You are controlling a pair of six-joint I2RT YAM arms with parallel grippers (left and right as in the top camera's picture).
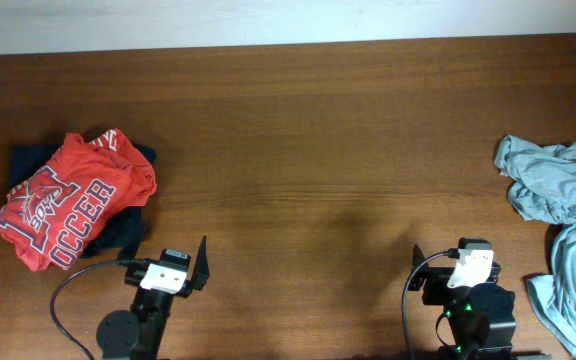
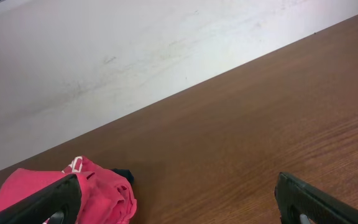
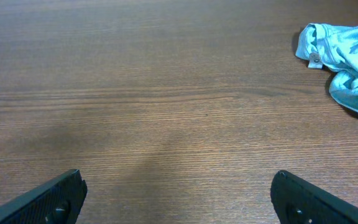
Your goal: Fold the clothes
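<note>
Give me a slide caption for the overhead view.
Left gripper and right gripper open; red SOCCER shirt on a dark garment at left, crumpled grey-teal T-shirt at right.

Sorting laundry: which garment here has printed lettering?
The red shirt at the left, lying on a dark navy garment; the pale grey-teal T-shirt at the right is plain.

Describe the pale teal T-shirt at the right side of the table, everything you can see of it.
The pale grey-teal T-shirt is plain, with no print showing, and looks like thin, soft knit cloth. It is unfolded and crumpled into a long wrinkled heap: a bunched mass at the far end, trailing toward the near edge, with part of it cut off by the right edge of the overhead view. The right wrist view shows what looks like a small label at one edge. It lies flat on the wooden table; nothing else touches it.
</note>
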